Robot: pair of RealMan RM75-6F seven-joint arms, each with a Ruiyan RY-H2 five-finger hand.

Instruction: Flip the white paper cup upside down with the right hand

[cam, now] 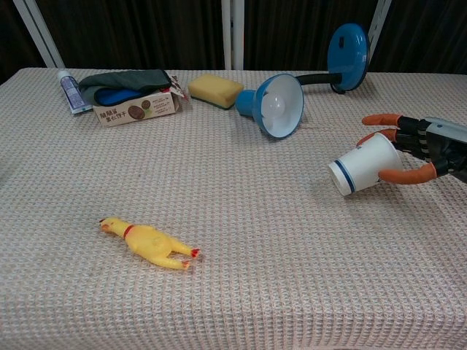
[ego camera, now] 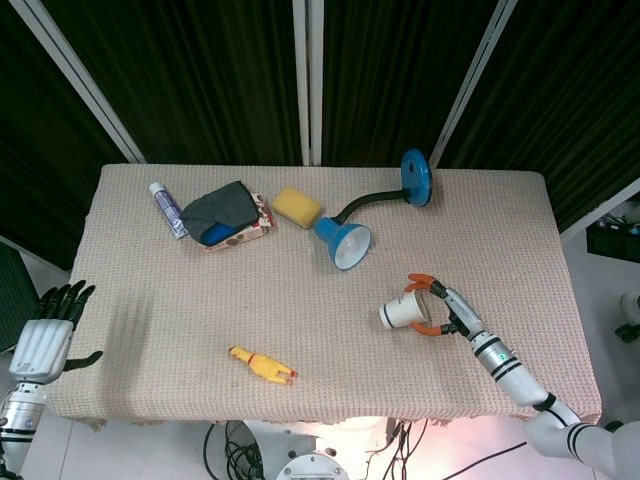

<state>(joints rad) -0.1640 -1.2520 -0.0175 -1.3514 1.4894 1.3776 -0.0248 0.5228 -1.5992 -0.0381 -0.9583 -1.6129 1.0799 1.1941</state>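
Note:
The white paper cup (ego camera: pixel 401 312) (cam: pixel 364 165) lies tilted on its side, low over the cloth at the right. Its blue-ringed base points left and its mouth faces my right hand (ego camera: pixel 447 310) (cam: pixel 419 146). That hand still holds the cup between an orange-tipped finger on the far side and the thumb on the near side. Another finger stands spread above the cup, clear of it. My left hand (ego camera: pixel 45 335) hangs open beside the table's left edge, holding nothing, and shows only in the head view.
A blue desk lamp (ego camera: pixel 342 243) (cam: pixel 281 102) lies just behind and left of the cup. A yellow rubber chicken (ego camera: pixel 262 364) (cam: pixel 149 244) is at the front. A yellow sponge (ego camera: pixel 297 206), a box with a dark cloth (ego camera: pixel 225 215) and a tube (ego camera: pixel 166 208) sit at the back left.

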